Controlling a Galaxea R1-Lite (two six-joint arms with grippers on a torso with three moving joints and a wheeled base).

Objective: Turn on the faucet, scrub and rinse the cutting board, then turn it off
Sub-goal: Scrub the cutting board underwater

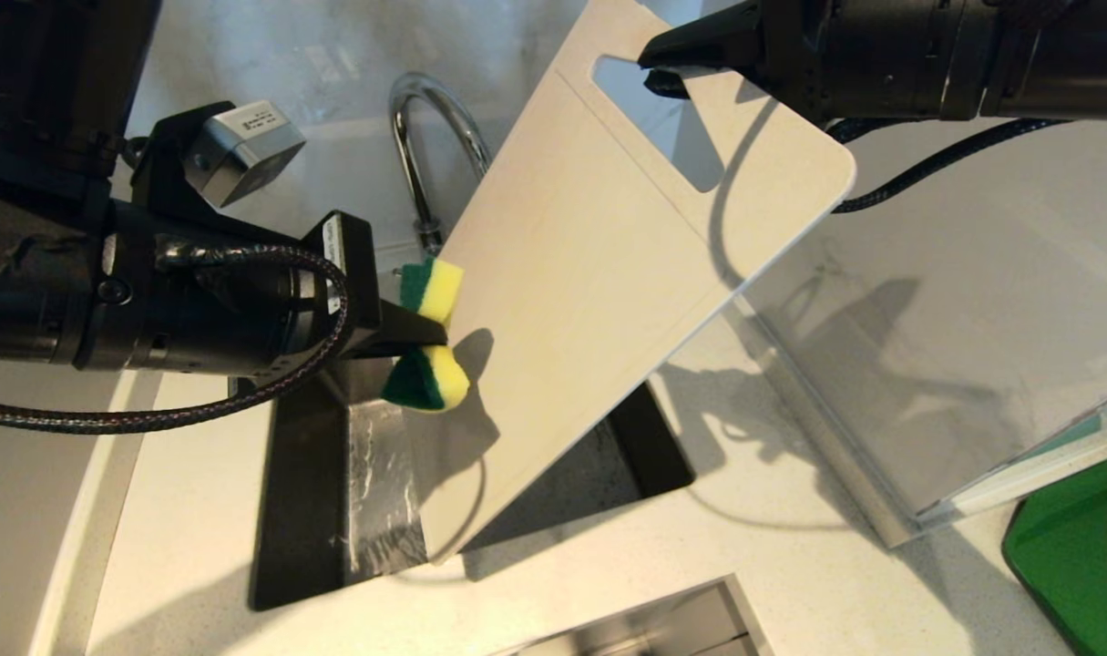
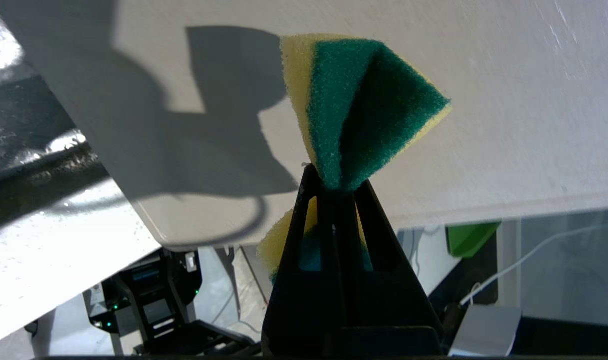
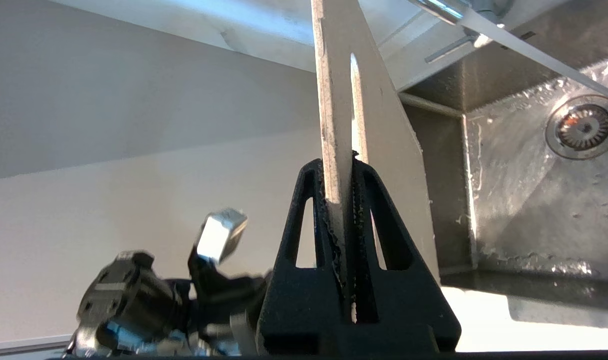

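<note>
- Nearest to the robot is the white counter (image 1: 198, 510), and in it the dark sink (image 1: 298, 510), with wet metal showing in the bottom.
- The cutting board (image 1: 589, 273) stands tilted over the sink; its lower corner hangs above the sink's front rim and its handle end is high at the back.
- The left gripper (image 1: 430, 333) is clamped tight on a yellow-and-green sponge (image 1: 430, 378), which is folded by the squeeze. The sponge is at the left edge of the board; I cannot tell if it presses on the face.
- The right gripper (image 1: 667, 68) is closed on the thin bar of the board beside the handle cutout, and this alone seems to carry the board.
- The faucet (image 1: 425, 146) rises behind the board, partly hidden; whether water runs I cannot tell.
- Risk, in my judgement: a hard push of the sponge could turn the wet board in the narrow grip, or make it slip down into the sink.
- Also the sponge, held by so little, may be pulled out during a stroke.
</note>
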